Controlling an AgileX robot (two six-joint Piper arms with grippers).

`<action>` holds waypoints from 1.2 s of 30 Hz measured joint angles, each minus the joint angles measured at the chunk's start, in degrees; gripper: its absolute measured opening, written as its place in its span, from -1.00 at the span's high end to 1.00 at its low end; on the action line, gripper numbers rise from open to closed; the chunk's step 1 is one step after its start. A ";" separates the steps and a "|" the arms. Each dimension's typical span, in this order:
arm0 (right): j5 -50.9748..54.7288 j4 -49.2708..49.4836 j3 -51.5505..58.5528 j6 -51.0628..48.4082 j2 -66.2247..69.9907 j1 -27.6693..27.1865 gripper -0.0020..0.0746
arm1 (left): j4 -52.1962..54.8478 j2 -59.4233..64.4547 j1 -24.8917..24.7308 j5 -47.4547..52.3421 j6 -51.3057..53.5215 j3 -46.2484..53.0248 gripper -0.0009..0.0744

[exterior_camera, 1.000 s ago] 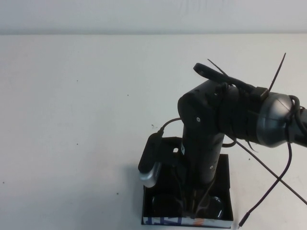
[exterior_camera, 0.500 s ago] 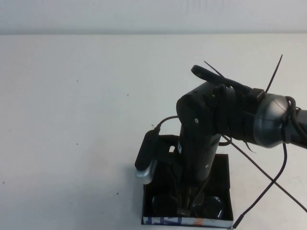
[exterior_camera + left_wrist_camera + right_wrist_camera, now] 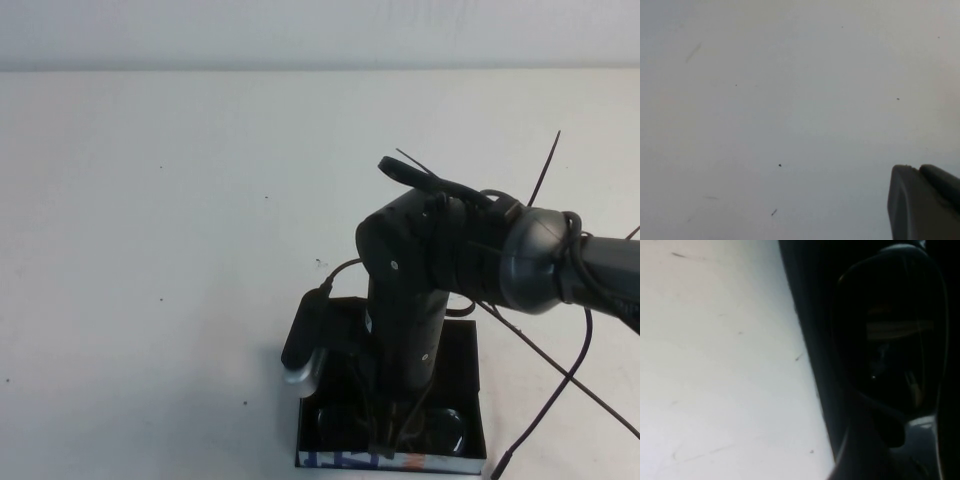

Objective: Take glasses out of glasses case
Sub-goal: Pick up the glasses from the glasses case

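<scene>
Overhead view: the right arm has sunk lower than a second ago, its elbow joint dropped and its wrist reaching further into the glasses case, an open black box at the table's near edge with a white, blue-printed front edge. The right gripper now sits down among the glasses, which lie along the front of the case; whether its fingers are parted or closed on the frame cannot be told. The right wrist view shows one dark lens close up, inside the case wall. The left gripper appears only in the left wrist view, over bare table; its opening cannot be told. The table is plain white with scattered dark specks, meeting a pale wall behind.
</scene>
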 joint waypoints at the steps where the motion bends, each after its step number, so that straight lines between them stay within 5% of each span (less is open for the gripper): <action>1: 0.00 0.00 0.00 0.00 0.04 0.00 0.07 | 0.00 0.00 0.00 0.00 0.00 0.00 0.99; 10: 3.53 -2.04 -0.10 0.00 0.13 0.00 0.86 | 0.00 0.00 0.00 0.00 0.00 0.00 0.99; 36: 5.33 -0.39 -8.37 -0.02 -3.06 -0.03 0.93 | 0.00 0.00 0.00 0.00 0.00 0.00 0.99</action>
